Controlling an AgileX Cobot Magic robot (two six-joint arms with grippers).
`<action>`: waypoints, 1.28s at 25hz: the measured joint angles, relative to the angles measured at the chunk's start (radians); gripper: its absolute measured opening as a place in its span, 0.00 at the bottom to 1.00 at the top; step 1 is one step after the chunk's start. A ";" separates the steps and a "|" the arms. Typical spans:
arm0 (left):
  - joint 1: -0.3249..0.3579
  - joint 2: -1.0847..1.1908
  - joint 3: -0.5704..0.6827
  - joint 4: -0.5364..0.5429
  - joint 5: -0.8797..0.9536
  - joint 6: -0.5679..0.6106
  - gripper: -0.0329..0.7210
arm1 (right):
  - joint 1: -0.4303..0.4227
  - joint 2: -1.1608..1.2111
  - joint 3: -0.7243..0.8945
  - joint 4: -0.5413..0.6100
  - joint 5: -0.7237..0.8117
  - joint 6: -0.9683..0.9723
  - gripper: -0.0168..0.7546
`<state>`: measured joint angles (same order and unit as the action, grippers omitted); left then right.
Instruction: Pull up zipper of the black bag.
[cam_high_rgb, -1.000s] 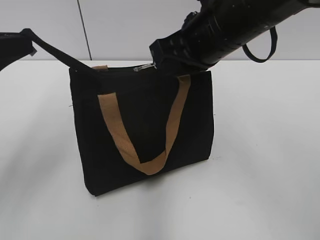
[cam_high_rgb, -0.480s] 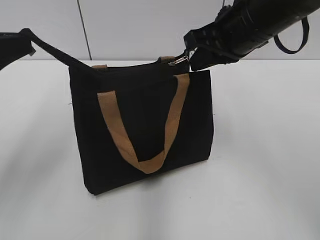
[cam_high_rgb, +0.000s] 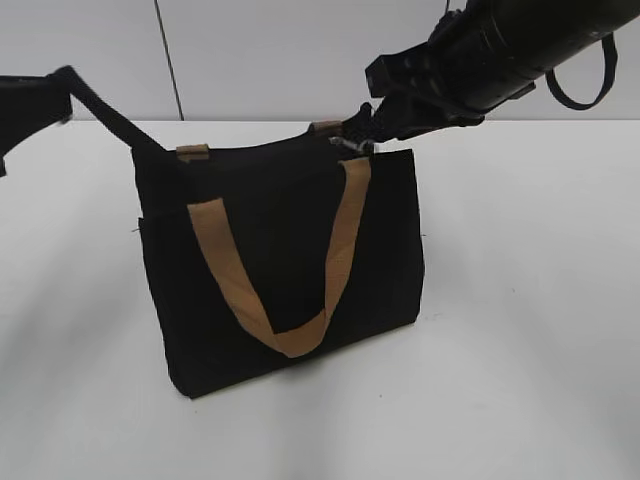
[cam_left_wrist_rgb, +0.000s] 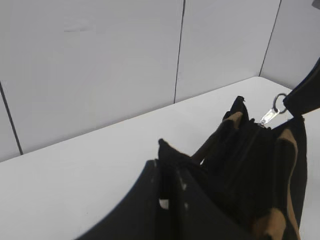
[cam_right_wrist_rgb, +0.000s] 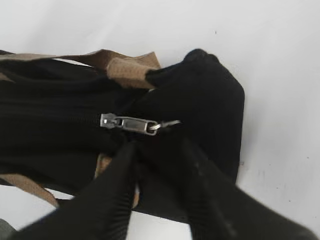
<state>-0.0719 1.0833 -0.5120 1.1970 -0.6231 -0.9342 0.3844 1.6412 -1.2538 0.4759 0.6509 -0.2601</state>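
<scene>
On the white bench (cam_high_rgb: 520, 330), the black bag (cam_high_rgb: 285, 270) stands upright with its front face toward the exterior camera, a tan webbing handle (cam_high_rgb: 270, 270) hanging in a loop down that face. My right end effector (cam_high_rgb: 372, 122) reaches in from the upper right to the bag's top right corner, where the zipper (cam_high_rgb: 345, 143) sits at that end of the black zip track. From my right wrist camera the silver slider and pull tab (cam_right_wrist_rgb: 131, 124) lie flat along the closed track, the tab's ring pointing toward the bag's rounded end, and my two black fingers (cam_right_wrist_rgb: 105, 200) converge just below the ring; they are slightly apart and opening, though I cannot tell whether they actually pinch the tab. My left end effector (cam_high_rgb: 150, 140) meets the bag's top left corner beside a short tan strap tab (cam_high_rgb: 193, 152). My left wrist camera shows its dark fingers (cam_left_wrist_rgb: 150, 200) clamped on a fold of the fabric there, with the zipper visible at the far end of the bag's top.
</scene>
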 joint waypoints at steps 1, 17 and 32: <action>0.000 0.006 0.000 0.000 0.000 0.000 0.12 | 0.000 0.000 0.000 0.000 0.001 0.000 0.24; 0.000 0.011 0.000 -0.168 0.615 -0.148 0.76 | 0.000 -0.098 0.000 -0.145 0.143 -0.064 0.78; -0.021 0.097 -0.110 -1.307 1.301 0.774 0.76 | -0.155 -0.124 0.000 -0.276 0.413 0.185 0.78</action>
<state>-0.0926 1.1808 -0.6217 -0.1102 0.6777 -0.1603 0.2297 1.5175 -1.2538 0.1999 1.0642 -0.0756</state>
